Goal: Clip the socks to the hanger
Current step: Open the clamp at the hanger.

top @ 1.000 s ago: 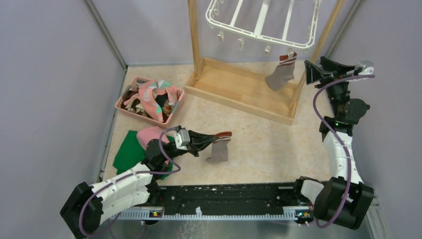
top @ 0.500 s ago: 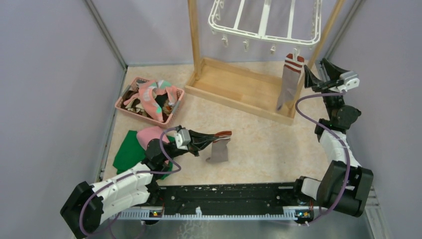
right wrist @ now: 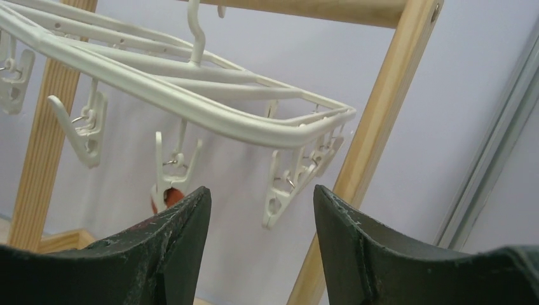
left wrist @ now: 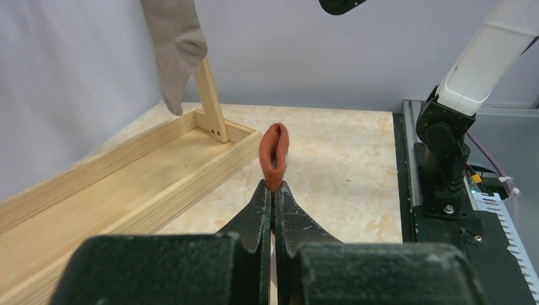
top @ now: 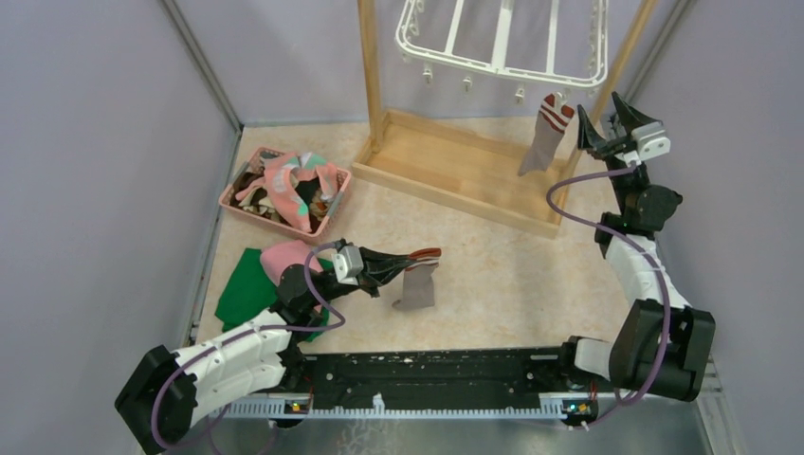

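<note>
Sock (top: 542, 137) hangs from hanger (top: 493, 68), cuff up, toe down-left

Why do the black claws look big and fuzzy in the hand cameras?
Left wrist: the left gripper sits close to the lens, so its base blurs; the sock cuff is sharp. Right wrist: the right gripper looms soft-edged; the hanger is crisp. Top external: evenly lit, sharp.

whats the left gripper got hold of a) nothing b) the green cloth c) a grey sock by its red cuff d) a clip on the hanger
C: the left gripper is shut on the red cuff of the grey sock, whose body hangs below it in the top view.
</note>
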You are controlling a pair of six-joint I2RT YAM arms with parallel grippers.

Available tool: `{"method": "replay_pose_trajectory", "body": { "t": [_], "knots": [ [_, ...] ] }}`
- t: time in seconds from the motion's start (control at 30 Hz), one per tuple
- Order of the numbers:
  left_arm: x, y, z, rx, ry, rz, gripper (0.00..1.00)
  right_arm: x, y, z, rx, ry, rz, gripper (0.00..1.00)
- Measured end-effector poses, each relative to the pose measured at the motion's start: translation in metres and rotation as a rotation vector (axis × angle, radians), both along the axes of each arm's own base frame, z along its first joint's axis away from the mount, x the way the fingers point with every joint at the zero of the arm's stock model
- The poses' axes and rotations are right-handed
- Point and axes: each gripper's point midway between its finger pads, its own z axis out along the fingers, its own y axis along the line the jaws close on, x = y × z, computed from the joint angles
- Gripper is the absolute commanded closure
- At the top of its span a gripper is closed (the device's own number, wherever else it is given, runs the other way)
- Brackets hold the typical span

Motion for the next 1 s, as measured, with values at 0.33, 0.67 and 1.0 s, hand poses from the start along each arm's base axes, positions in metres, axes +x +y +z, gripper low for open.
{"method": "replay_pose_trajectory", "body": {
  "t": [0.33, 0.67, 1.0],
  "knots": [
    [0.001, 0.000, 0.000, 0.003, -0.010, 0.004, 1.00, 0.020, 0.004, 0.003, 0.003, 0.015, -0.049, 0.39],
    [0.002, -0.001, -0.005, 0.016, -0.001, 0.005, 1.00, 0.036, 0.001, 0.003, 0.011, 0.030, -0.089, 0.45],
    [0.002, -0.001, -0.006, 0.020, 0.004, 0.005, 1.00, 0.047, 0.004, 0.007, 0.021, 0.027, -0.098, 0.47]
  ]
}}
